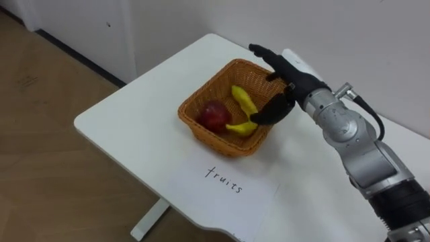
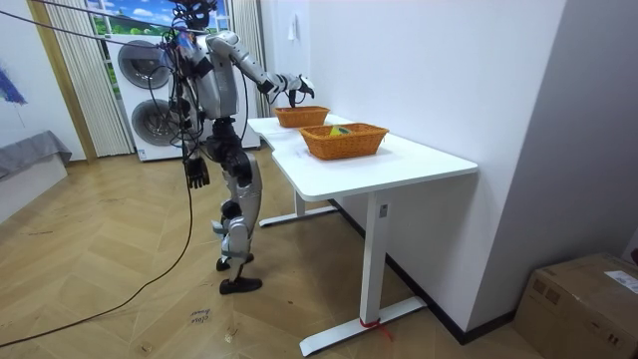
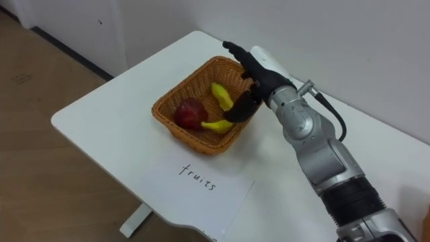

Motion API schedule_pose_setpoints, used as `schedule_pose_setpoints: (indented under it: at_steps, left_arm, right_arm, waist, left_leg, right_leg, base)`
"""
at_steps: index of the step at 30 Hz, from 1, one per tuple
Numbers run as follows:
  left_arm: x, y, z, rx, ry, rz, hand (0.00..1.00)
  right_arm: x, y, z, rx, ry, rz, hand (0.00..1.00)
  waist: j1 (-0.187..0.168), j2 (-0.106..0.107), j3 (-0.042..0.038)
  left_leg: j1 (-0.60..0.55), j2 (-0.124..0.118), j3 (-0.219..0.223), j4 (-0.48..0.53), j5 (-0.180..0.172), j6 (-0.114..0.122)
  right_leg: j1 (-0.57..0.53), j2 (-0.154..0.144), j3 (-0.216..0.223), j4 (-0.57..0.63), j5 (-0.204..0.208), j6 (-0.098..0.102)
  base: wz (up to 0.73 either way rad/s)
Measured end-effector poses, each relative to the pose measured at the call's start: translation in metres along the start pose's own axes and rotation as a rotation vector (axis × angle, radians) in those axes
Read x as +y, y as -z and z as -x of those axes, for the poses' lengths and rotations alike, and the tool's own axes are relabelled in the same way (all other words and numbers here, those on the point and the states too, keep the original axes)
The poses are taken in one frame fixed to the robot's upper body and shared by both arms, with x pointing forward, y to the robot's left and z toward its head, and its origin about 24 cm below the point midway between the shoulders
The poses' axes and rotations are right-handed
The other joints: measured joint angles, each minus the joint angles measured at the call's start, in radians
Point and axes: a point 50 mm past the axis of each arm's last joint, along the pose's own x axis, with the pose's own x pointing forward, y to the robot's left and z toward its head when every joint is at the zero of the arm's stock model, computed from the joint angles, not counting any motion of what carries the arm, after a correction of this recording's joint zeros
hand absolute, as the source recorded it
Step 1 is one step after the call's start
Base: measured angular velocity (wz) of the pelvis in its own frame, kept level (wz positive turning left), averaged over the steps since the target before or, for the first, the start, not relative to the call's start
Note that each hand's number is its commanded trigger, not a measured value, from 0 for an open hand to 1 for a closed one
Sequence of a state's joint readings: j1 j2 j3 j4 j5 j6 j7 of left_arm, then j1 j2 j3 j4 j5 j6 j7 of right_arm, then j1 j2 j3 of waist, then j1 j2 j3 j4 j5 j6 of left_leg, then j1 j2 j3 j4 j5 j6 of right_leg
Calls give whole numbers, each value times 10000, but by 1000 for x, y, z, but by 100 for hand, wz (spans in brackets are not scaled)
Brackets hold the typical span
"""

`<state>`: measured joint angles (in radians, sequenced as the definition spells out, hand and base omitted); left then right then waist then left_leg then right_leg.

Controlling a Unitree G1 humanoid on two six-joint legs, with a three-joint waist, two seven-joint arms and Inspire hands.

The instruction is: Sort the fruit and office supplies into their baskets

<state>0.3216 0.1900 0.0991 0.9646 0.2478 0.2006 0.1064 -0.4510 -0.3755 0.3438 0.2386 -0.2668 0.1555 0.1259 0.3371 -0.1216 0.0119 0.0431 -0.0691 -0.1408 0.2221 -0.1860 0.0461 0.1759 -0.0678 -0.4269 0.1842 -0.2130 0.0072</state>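
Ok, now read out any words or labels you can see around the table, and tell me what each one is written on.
"fruits": handwritten in dark pen on the white sheet of paper lying on the table, just in front of the wicker basket.
No other writing in these views is legible.

Robot at far end of table (image 2: 419,160) | right hand (image 2: 295,87) over far basket (image 2: 301,117) | left hand (image 2: 196,173) at side
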Motion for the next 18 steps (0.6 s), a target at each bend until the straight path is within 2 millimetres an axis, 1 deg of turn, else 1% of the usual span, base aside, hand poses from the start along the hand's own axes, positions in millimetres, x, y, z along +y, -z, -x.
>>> schedule_pose_setpoints:
  at_steps: [4, 7, 18]
  left_arm:
    - [0, 1, 0, 55, -7, -4, 0]
    - [0, 1, 0, 102, -14, -9, 0]
    - [1, 1, 0, 107, -29, 40, 0]
  right_arm:
    - [1, 2, 1, 98, -38, -28, 0]
    - [2, 3, 1, 175, -40, -28, 0]
    - [1, 3, 1, 180, 24, 10, 0]
  waist:
    - [1, 55, -9]
    - [0, 93, -32]
    - [9, 56, -51]
  left_leg:
    - [4, -1, 0, 0, 0, 0]
    - [4, 0, 1, 0, 1, -1]
    - [38, 2, 9, -1, 6, -4]
  right_leg:
    - [4, 0, 3, 0, 0, 0]
    - [2, 0, 3, 1, 0, 0]
    - [20, 2, 32, 7, 0, 0]
  base:
    - [0]
    - [0]
    - [0]
